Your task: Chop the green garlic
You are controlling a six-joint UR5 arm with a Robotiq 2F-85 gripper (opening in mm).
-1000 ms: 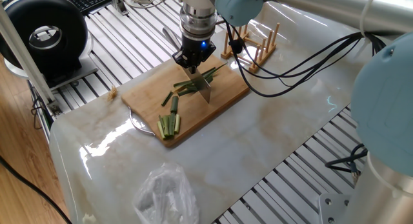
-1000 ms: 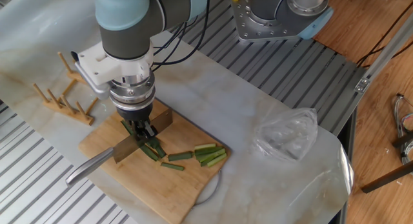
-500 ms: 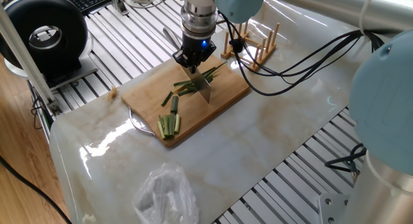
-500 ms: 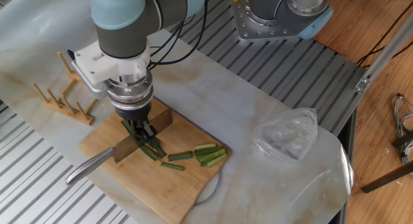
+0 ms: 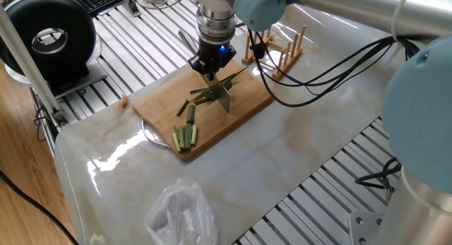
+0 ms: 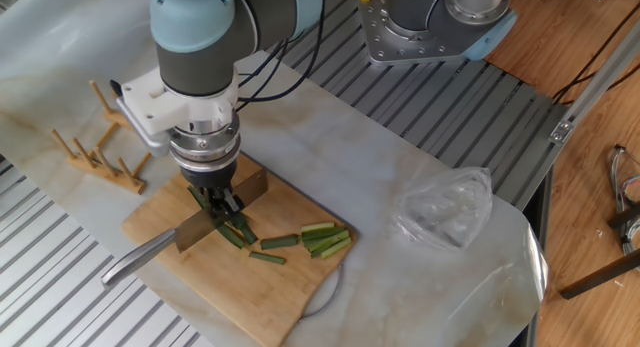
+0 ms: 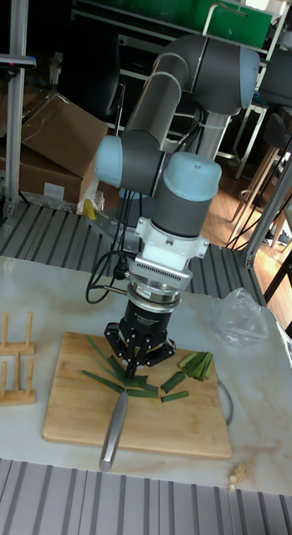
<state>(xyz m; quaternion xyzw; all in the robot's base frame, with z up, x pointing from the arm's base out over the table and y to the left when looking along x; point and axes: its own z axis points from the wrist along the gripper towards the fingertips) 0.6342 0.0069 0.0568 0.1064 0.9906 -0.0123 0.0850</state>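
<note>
Nothing has visibly shifted among the green garlic [image 6: 238, 233] pieces lying light, limp and slippery mid-way on the cutting board [image 6: 283, 305], under the knife [image 6: 215, 215] that the gripper [image 6: 217, 199] fingers clench by its blade, on the marble tabletop [image 6: 400, 147].

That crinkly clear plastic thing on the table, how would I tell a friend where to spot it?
Start at the pale marble table and find the wooden cutting board under the robot arm. Beyond the board's end with the cut green pieces, apart from it, lies a crumpled transparent plastic bag, the only see-through, shapeless item there.
</note>
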